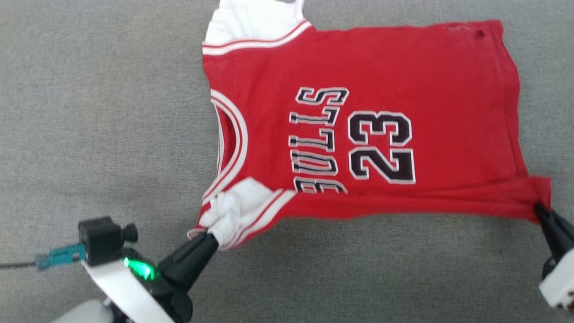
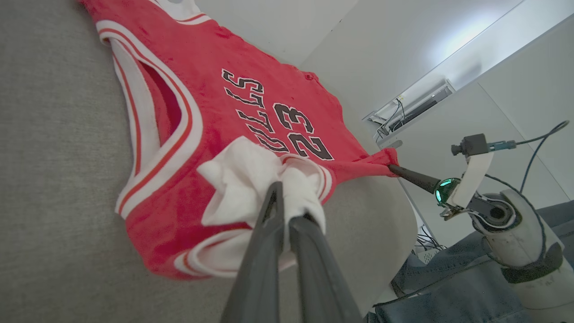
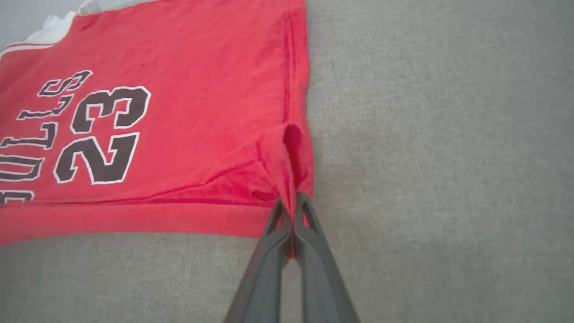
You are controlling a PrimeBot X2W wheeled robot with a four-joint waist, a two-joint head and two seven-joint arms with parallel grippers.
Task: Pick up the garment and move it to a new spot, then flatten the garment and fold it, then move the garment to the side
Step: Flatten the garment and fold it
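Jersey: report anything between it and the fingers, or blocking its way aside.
Nothing visible. The left fingers pinch the jersey by a white sleeve, the right fingers by a hem corner; nothing lies on the grey surface around it.

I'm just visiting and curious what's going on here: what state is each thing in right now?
Jersey: spread out, lettering up, not folded, near edge pulled straight between the hands.
Left hand: shut on the jersey's bunched white sleeve.
Right hand: shut on the jersey's hem corner.
Wrist light: glowing green.
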